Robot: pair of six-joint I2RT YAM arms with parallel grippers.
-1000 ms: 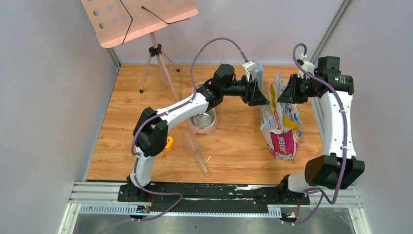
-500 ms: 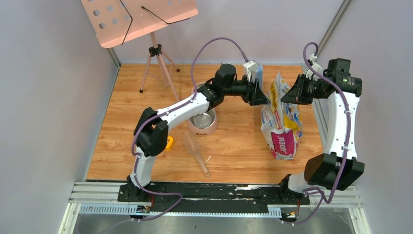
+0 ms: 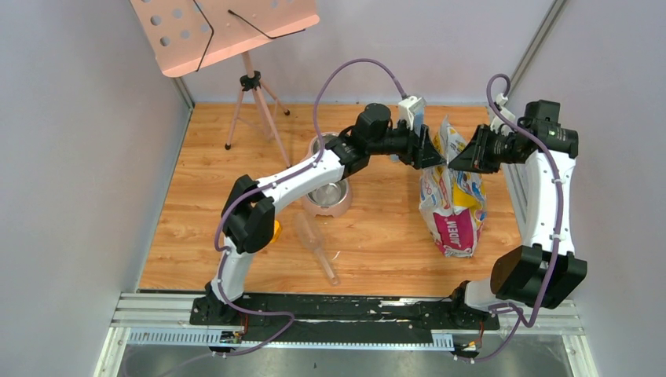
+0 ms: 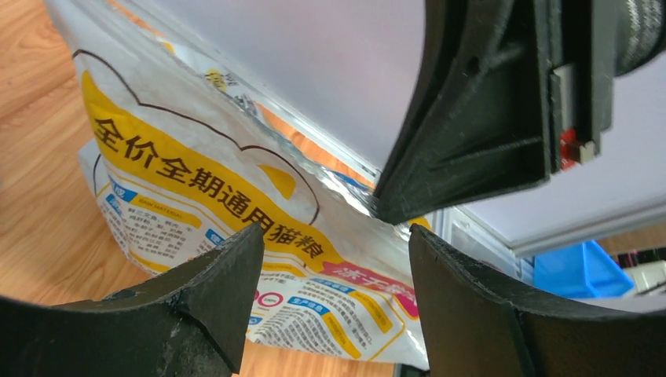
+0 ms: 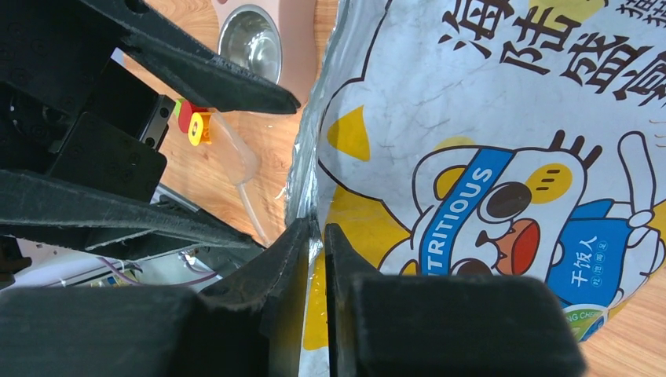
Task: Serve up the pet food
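- Right gripper (image 5: pixel 316 229), lower centre of its view, pinches the bag's (image 3: pixel 453 196) top edge.
- Left gripper (image 4: pixel 334 236) gapes; clamp the opposite lip, pull apart gently.
- Pet food unseen, presumably inside the bag.

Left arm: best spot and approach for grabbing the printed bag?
The bag stands upright with a wide, bulging body, so the thin foil top edge is probably the part to take. The right gripper pinches that edge from its side. Bring the open left gripper in from the bowl side, jaws straddling the edge.
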